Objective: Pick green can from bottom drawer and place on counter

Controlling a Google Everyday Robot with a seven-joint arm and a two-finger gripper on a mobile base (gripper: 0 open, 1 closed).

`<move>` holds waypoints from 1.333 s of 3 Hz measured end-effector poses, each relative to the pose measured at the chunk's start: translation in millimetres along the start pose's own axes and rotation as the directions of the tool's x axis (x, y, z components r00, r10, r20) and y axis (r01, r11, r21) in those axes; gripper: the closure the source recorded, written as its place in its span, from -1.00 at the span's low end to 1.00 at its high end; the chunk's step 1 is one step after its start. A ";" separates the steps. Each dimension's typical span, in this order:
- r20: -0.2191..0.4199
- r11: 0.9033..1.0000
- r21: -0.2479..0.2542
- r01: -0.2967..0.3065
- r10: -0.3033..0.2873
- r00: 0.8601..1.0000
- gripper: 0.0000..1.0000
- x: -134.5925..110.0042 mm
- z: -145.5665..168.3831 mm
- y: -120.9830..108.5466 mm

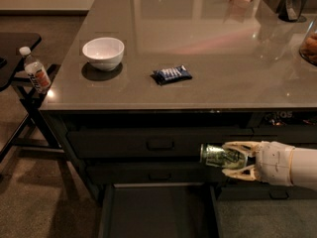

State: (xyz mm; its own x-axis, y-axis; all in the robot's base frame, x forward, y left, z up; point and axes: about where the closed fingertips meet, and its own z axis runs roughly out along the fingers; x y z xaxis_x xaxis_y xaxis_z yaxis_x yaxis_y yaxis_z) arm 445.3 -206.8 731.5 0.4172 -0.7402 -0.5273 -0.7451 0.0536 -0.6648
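My gripper (229, 159) comes in from the right at drawer height and is shut on the green can (217, 156), which lies sideways in the pale fingers (239, 146) with its silvery end pointing left. The can hangs in the air in front of the upper drawer fronts, above the right side of the bottom drawer (158, 209). That drawer stands pulled open and its dark flat inside shows nothing in it. The glossy grey-brown counter (198, 48) lies above and behind the gripper.
On the counter sit a white bowl (103, 53) and a blue snack packet (172, 74); dark containers and an orange item stand at the far right back. A clear bottle with orange label (35, 76) stands on a black side table (15, 46) at left. Two handled drawers (160, 144) are closed.
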 end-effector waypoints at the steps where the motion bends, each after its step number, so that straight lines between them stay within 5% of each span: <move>1: 0.042 0.996 -0.075 0.056 -0.052 0.998 1.00 -40.2 -5.7 11.0; 2: 0.018 0.990 -0.109 0.091 -0.090 0.996 1.00 -69.5 -15.1 -3.8; 3: -0.087 0.986 -0.139 0.092 -0.105 0.991 1.00 -84.7 -24.3 -44.2; 4: -0.089 0.988 -0.146 0.039 -0.052 0.995 1.00 -93.9 -15.8 -48.7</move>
State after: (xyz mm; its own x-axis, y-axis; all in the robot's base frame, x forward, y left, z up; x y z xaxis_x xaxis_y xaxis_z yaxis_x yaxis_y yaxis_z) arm 434.1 -150.5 821.7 0.4074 -0.7989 -0.4424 -0.7965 -0.0739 -0.6001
